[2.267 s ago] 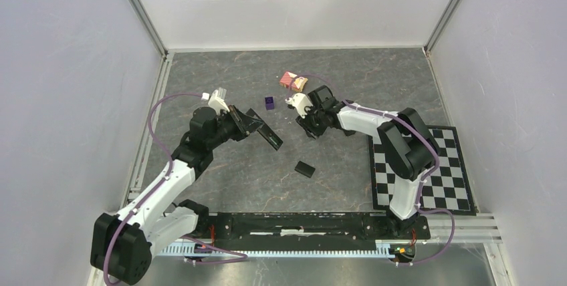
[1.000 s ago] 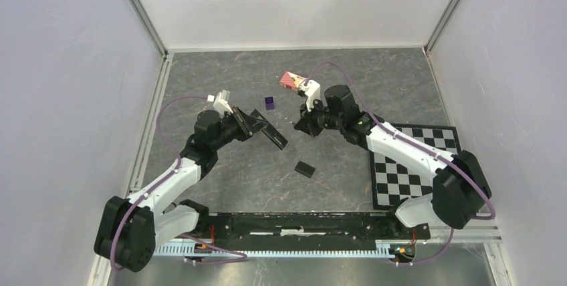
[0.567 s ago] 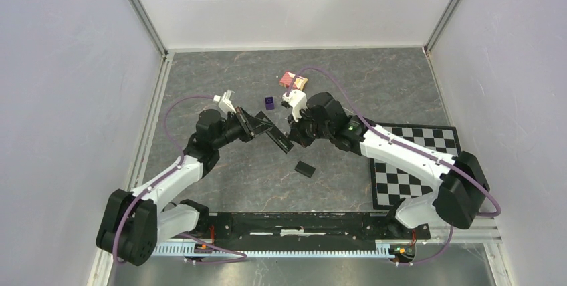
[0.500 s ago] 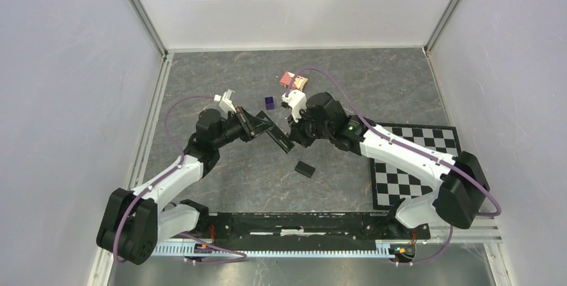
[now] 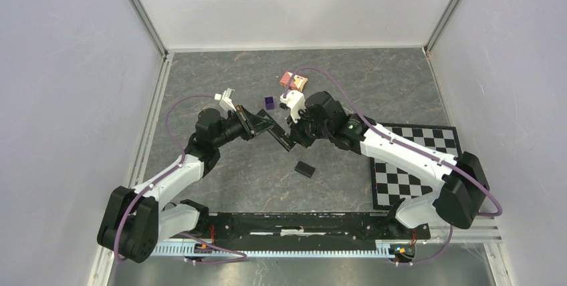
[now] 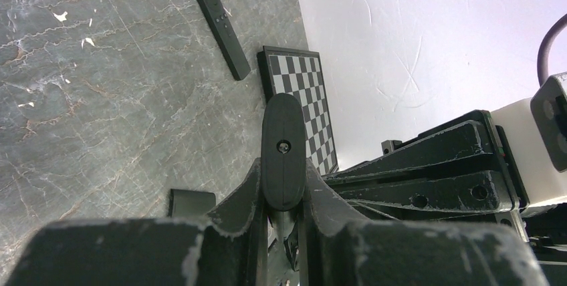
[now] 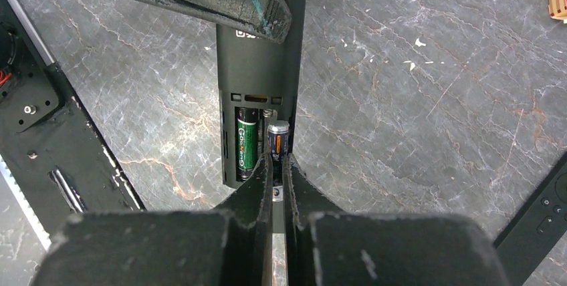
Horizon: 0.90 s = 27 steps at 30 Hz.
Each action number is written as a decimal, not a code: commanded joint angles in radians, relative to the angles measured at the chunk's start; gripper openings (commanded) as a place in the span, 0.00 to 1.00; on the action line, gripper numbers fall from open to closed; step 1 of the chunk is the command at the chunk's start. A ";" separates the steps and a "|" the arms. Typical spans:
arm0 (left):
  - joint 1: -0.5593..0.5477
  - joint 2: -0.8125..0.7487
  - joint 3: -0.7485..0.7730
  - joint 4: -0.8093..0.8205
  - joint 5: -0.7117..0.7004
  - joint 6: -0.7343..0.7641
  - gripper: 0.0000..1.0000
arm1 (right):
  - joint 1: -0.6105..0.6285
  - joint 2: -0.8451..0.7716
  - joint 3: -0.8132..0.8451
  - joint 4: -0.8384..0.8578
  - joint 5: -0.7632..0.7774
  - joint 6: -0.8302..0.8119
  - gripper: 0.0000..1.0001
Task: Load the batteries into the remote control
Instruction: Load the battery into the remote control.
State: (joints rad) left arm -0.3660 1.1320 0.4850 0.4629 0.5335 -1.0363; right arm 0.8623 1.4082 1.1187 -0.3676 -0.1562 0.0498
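Currently, I have the left hand (image 6: 283, 174) clenched on the remote control (image 7: 257, 65). It holds the remote off the counter (image 5: 220, 79) near the middle of the workspace. In the overhead view the remote slants from the left hand down towards the near right, where its free end meets the right hand (image 7: 274, 162).

Findings at the battery bay, from the right wrist view:
- The bay is uncovered and faces the camera.
- The green battery (image 7: 245, 142) lies seated in the left slot.
- The right hand is clamped on the lower end of the blue battery (image 7: 278, 137). This battery stands in the slot just beside the green one, silver cap tilted up out of the bay. It is not fully seated.

Other items noted:
- A small flat black piece (image 5: 305, 169) lies on the counter just near of the two hands.
- A purple cube (image 5: 269, 103) sits just far of the hands, with a red-and-white box (image 5: 293, 80) beyond it.
- A checkerboard mat (image 5: 428, 172) lies at the right.
- A second black remote (image 6: 217, 24) rests on the counter beside the mat's corner. It shows only in the wrist views.
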 commanded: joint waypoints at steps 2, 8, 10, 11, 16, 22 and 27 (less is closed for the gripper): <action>0.005 -0.003 0.032 0.070 0.017 -0.043 0.02 | 0.005 0.015 0.046 -0.006 -0.012 -0.008 0.03; 0.004 0.002 0.032 0.086 0.023 -0.078 0.02 | 0.004 0.025 0.055 -0.008 -0.041 -0.008 0.04; 0.004 0.005 0.035 0.085 0.023 -0.088 0.02 | 0.006 0.025 0.053 -0.007 -0.048 -0.008 0.04; 0.004 0.009 0.038 0.084 0.022 -0.094 0.02 | 0.006 0.026 0.053 -0.008 -0.053 -0.010 0.04; 0.004 0.026 0.043 0.095 0.030 -0.120 0.02 | 0.007 0.029 0.052 -0.017 -0.043 -0.015 0.05; 0.004 0.022 0.046 0.099 0.036 -0.131 0.02 | 0.006 0.054 0.076 -0.059 0.001 -0.010 0.16; 0.004 0.024 0.044 0.100 0.036 -0.136 0.02 | 0.006 0.057 0.081 -0.078 -0.021 -0.017 0.19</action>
State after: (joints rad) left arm -0.3614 1.1652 0.4850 0.4744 0.5335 -1.1107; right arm 0.8623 1.4544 1.1629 -0.4149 -0.1730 0.0452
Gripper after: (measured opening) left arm 0.202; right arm 0.188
